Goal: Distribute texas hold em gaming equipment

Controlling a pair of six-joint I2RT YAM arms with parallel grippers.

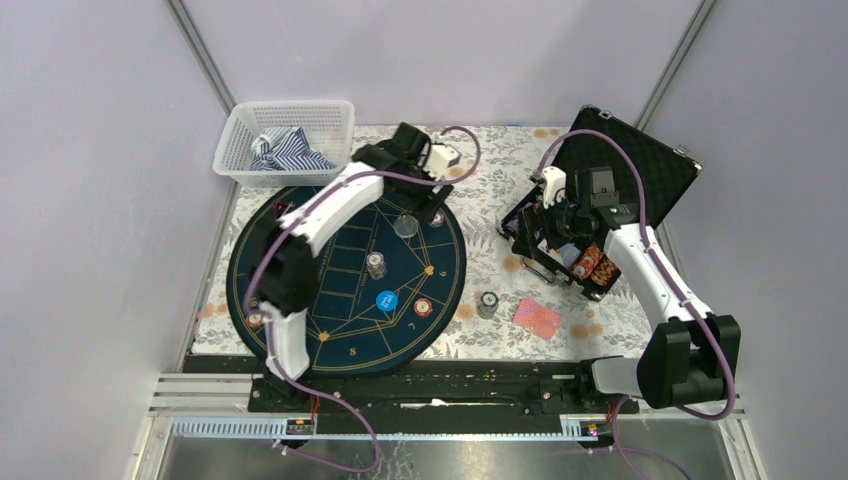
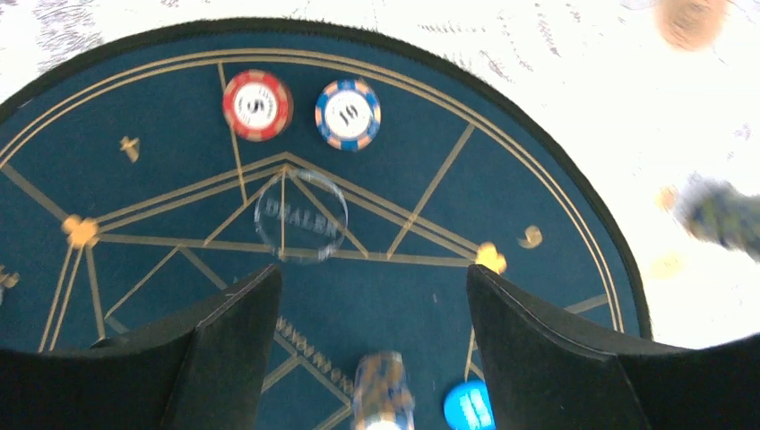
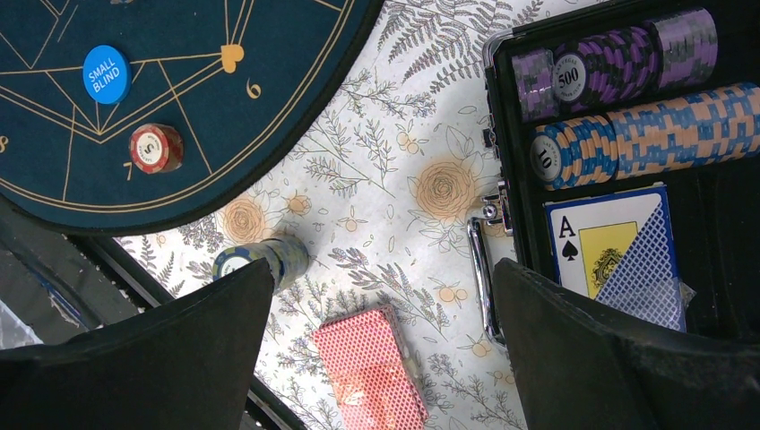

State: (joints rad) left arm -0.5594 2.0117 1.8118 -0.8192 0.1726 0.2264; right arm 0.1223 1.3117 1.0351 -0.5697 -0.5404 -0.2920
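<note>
**A:** Where is there open room?

**B:** Mostly on the flowered cloth (image 1: 490, 250), in the strip between the round mat's (image 1: 345, 330) 3 o'clock rim and the black case (image 1: 630, 160). Only a grey chip stack (image 1: 487, 304) and the red-backed cards (image 1: 537, 318) sit there, near each other but apart, toward the table's 5 o'clock. A white basket (image 1: 285, 120) fills the 11 o'clock corner, just beside the mat's far rim.

**A:** And the grippers?

**B:** The left gripper (image 2: 372, 278) hangs over the mat at about 2 o'clock from its centre. Its fingers are spread wide with nothing between them. The clear dealer disc (image 2: 300, 217) lies flat just ahead of the tips. Beyond it, close to the rim, a red chip (image 2: 257, 105) and a blue-and-orange chip (image 2: 348, 114) lie side by side, not touching. The right gripper (image 3: 381, 269) hovers above the cloth by the case's edge, just as wide and empty.

**A:** What else is on the mat?

**B:** A blue disc (image 1: 386, 300) lies at 4 o'clock and a second red chip (image 1: 424, 307) further out the same way. A chip stack (image 1: 375, 264) stands near the centre, and a lone chip (image 1: 256, 318) sits at the 8 o'clock rim.

**A:** What's hard to see?

**B:** The left arm (image 1: 320, 215) covers the mat from 8 to 12 o'clock. From above, the right arm (image 1: 650, 270) hides most of the case. The right wrist view shows purple chips (image 3: 618, 63) in it and an ace (image 3: 582, 242) partly under a blue-backed card (image 3: 641, 269). In the left wrist view, the stack at the bottom edge is blurred and cut off.
</note>
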